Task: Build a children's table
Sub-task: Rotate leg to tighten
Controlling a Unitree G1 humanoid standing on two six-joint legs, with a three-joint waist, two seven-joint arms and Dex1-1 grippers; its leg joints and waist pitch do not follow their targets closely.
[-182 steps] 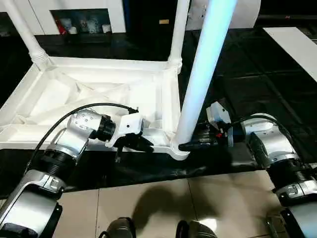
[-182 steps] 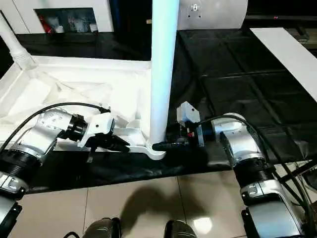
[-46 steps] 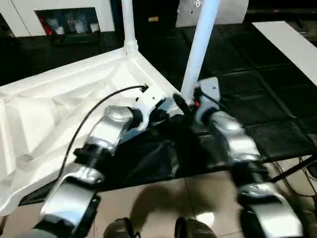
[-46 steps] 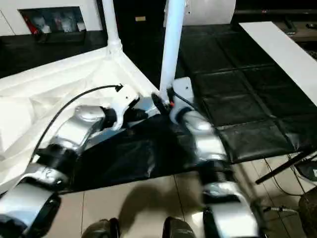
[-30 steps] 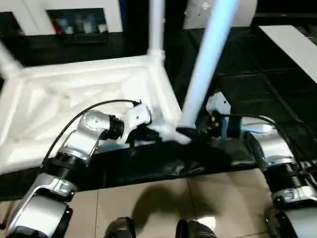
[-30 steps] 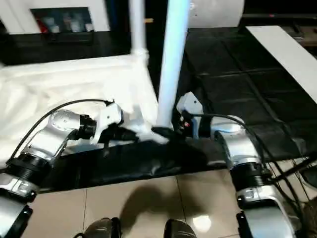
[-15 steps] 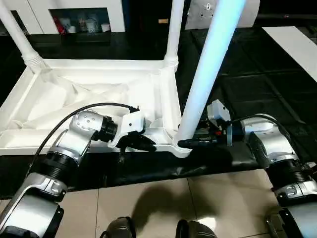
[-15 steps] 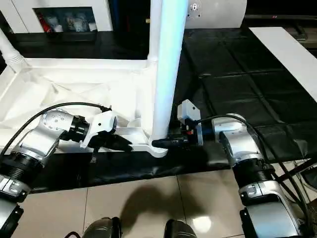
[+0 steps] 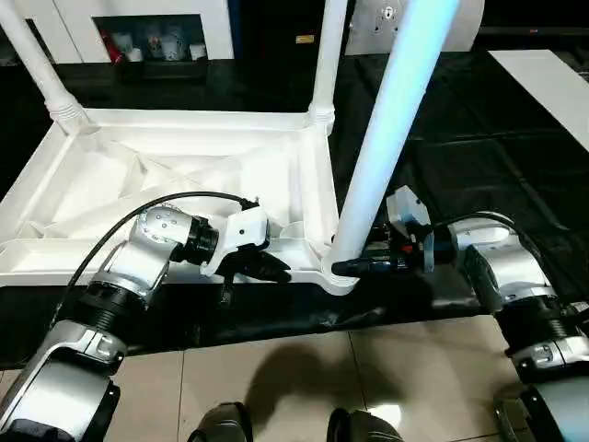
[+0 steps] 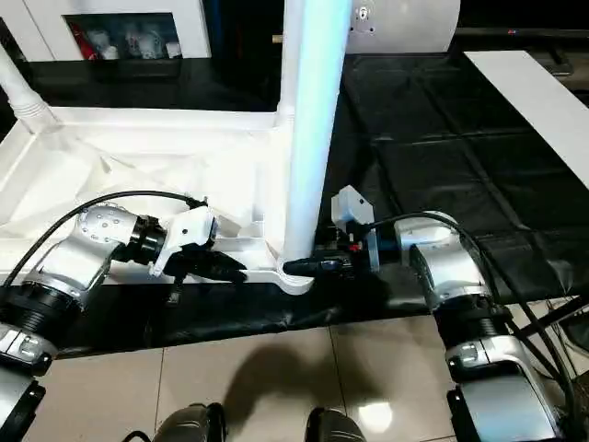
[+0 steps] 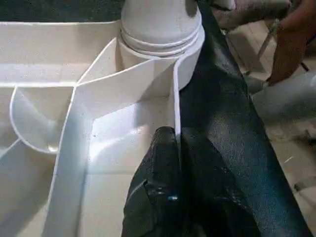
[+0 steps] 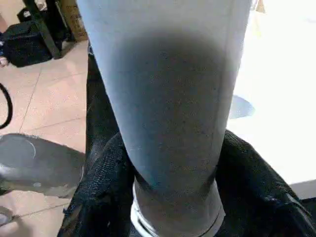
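Note:
The white children's table lies upside down on the workbench, its ribbed top (image 9: 166,175) facing up. Three legs stand in its corner sockets: one at the back left (image 9: 37,64), one at the back right (image 9: 327,55), and a near leg (image 9: 391,120) at the front right corner. My left gripper (image 9: 276,270) is shut on the top's thin front rim (image 11: 176,94), just beside the near corner socket (image 11: 160,34). My right gripper (image 9: 345,268) reaches in from the right. Its black fingers (image 12: 103,182) press on both sides of the near leg's base (image 12: 168,98).
The black sheet-covered workbench (image 9: 479,147) stretches to the right, with a white board (image 9: 552,83) at its far right edge. Tiled floor (image 9: 276,368) and my feet (image 9: 221,424) lie below the bench's front edge. A white cabinet (image 9: 147,37) stands behind.
The head view has barely shifted. My right fingers have closed in around the near leg's base. The left gripper keeps its hold on the rim.

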